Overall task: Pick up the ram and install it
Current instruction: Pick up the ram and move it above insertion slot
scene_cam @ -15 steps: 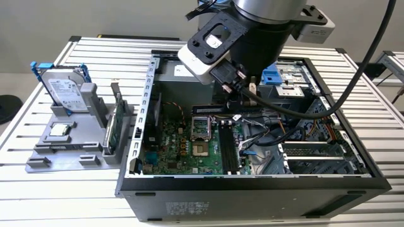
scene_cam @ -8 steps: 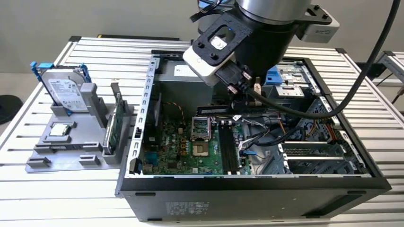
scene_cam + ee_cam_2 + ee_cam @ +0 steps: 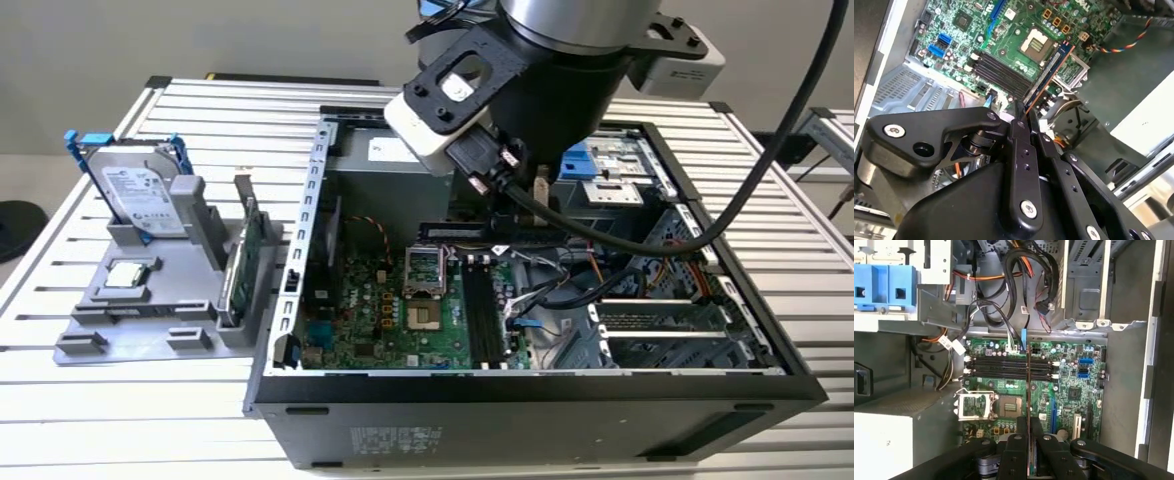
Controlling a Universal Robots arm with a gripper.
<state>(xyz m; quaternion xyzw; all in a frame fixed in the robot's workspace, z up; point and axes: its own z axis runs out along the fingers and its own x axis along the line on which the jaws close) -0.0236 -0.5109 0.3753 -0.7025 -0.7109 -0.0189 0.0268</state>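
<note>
COMPUTER ASSEMBLY: Inside the open computer case on the slatted worktop, the robot arm's claw is clamped on the ram. The dark stick is pinched near its middle between the black fingers and juts out over the green motherboard. From where I stand the stick looks to hang clear of the board, above the four black memory slots and near the empty processor socket. In the first wrist view it is a thin edge-on line crossing the slots rather than running along them. That is where trouble could start. Pressed down at this angle, the stick would likely meet the slot walls or the socket's bare contacts instead of sliding home. A board held near its middle could also twist or slip in the grip under any sideways load. The loose bundle of black and orange cables beyond the slots sits near enough to snag the claw's broad body. The slot latches are too small to judge open or closed, and shut latches would block seating. On the grey tray beside the case, the hard drive and the green card stand well apart from the work
</note>
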